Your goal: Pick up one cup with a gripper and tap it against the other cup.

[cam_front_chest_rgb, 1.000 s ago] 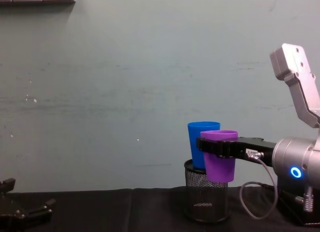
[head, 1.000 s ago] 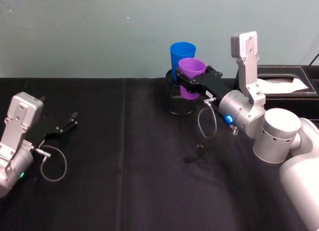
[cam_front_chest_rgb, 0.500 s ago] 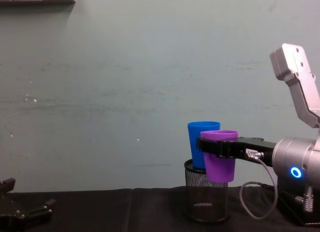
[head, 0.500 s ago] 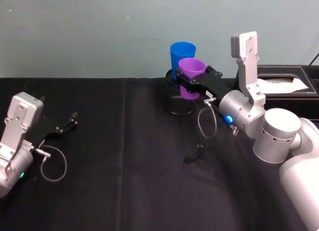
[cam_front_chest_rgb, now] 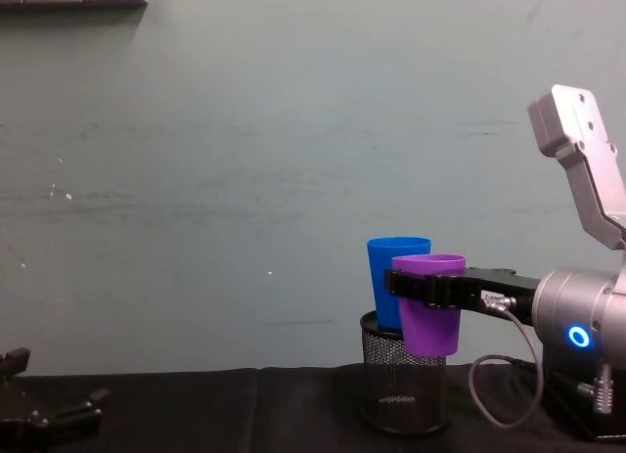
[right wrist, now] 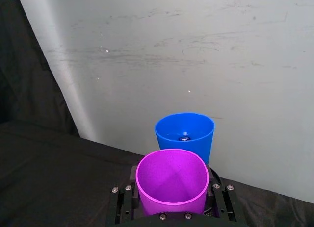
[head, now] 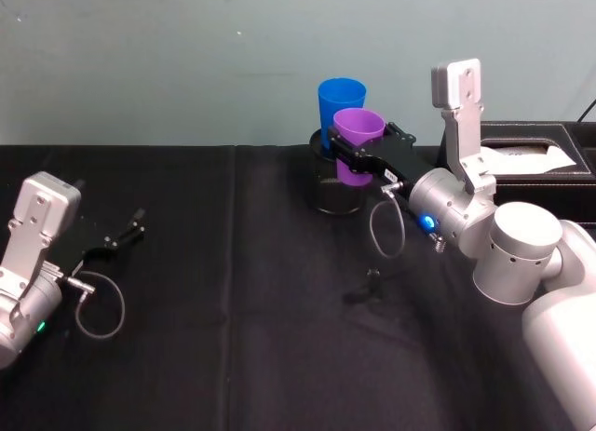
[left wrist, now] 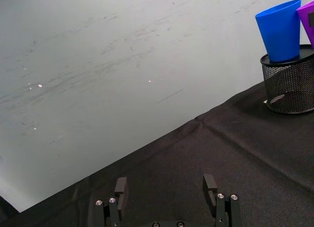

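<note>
Resting low over the black cloth (head: 233, 291) at my left, my left gripper (head: 128, 228) sits idle with its fingers spread apart. Toward the middle, the blue cup (head: 340, 101) stands upright on top of a black mesh holder (head: 328, 194). Just right of it and nearer me, my right gripper (head: 358, 154) pinches the purple cup (head: 358, 128) around its wall, upright and clear of the cloth. I cannot tell whether the two cups touch.
</note>
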Robot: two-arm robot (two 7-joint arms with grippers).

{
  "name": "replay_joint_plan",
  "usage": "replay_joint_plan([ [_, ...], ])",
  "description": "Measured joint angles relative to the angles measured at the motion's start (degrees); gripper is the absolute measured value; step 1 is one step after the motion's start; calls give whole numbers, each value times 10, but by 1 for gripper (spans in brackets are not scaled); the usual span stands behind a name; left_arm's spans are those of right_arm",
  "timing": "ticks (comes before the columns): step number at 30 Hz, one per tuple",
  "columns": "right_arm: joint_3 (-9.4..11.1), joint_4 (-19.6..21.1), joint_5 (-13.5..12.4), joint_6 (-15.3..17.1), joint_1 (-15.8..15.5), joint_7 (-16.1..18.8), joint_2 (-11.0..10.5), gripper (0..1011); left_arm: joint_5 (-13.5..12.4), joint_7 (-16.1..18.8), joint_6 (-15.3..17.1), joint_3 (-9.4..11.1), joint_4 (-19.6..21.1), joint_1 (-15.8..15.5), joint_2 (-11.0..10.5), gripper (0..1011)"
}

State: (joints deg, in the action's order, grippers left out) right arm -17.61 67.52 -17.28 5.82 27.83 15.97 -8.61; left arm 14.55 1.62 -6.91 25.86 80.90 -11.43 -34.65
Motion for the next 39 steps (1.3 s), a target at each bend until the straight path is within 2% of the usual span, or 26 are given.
replay_joint_plan([
  [39,0,0,0,0,0,0,0,729,0,0,0,0,0,0,0,1000],
])
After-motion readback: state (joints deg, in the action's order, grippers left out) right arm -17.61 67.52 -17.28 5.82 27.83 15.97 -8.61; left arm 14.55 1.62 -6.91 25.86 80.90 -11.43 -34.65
